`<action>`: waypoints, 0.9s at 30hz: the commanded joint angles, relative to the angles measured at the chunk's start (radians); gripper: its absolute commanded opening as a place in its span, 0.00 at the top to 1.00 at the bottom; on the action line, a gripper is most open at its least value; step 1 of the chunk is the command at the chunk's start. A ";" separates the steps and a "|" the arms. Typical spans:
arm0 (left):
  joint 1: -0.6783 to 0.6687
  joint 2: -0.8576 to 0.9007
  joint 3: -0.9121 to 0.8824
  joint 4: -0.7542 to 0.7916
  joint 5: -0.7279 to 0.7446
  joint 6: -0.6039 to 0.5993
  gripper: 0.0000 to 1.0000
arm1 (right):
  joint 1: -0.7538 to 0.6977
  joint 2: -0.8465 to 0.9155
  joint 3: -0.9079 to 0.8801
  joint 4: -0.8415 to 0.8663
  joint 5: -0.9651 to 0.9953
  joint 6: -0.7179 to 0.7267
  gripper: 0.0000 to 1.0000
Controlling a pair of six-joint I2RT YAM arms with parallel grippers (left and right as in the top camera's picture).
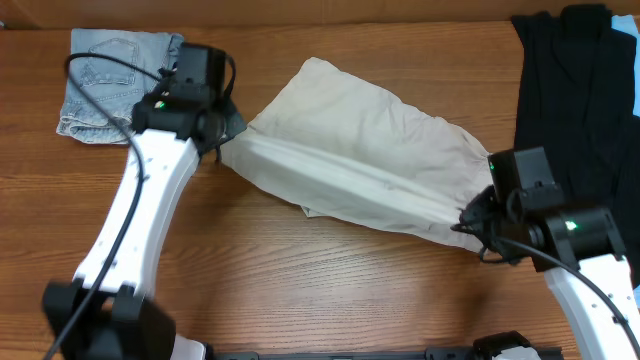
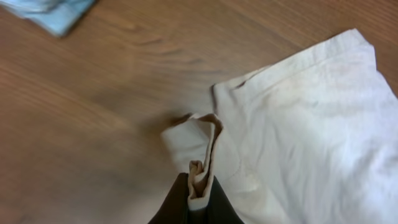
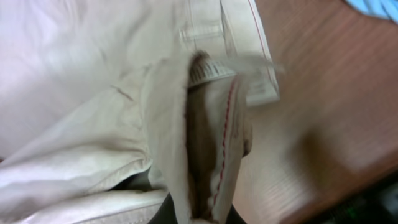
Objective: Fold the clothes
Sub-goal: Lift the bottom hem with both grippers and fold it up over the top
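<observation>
The pale beige shorts (image 1: 350,150) lie across the middle of the wooden table, folded along a long diagonal crease. My left gripper (image 1: 226,138) is shut on the shorts' left corner; the left wrist view shows bunched beige cloth (image 2: 200,168) pinched between the dark fingers (image 2: 198,202). My right gripper (image 1: 472,222) is shut on the shorts' right end; the right wrist view shows a hem with red stitching (image 3: 211,143) clamped between the fingers (image 3: 200,214), with a small white label (image 3: 261,93) beside it.
Faded light-blue denim shorts (image 1: 112,80) lie at the back left, just behind my left arm; they also show in the left wrist view (image 2: 53,14). Black garments (image 1: 580,90) lie at the back right, beside my right arm.
</observation>
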 commanded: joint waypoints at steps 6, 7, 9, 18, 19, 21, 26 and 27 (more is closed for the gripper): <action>0.015 0.195 -0.007 0.327 0.004 0.019 0.96 | -0.108 0.134 -0.081 0.193 0.255 0.007 0.96; 0.012 0.214 -0.007 0.366 0.013 0.019 0.96 | -0.117 0.150 -0.084 0.211 0.257 0.007 0.96; 0.005 0.247 -0.007 0.431 0.029 0.019 0.96 | -0.142 0.191 -0.088 0.259 0.257 0.007 0.96; -0.055 0.378 -0.007 0.741 0.029 0.019 0.94 | -0.211 0.389 -0.088 0.549 0.257 0.000 0.96; -0.058 0.389 -0.007 0.776 0.027 0.019 0.91 | -0.211 0.409 -0.088 0.589 0.257 0.000 0.95; -0.064 0.403 -0.007 0.850 0.026 0.019 0.72 | -0.211 0.449 -0.088 0.687 0.257 -0.002 0.90; -0.064 0.407 -0.004 0.996 0.026 0.042 0.00 | -0.211 0.501 -0.087 0.921 0.261 -0.084 0.00; -0.061 0.399 0.002 0.991 0.026 0.074 0.00 | -0.211 0.494 -0.076 0.918 0.259 -0.105 0.00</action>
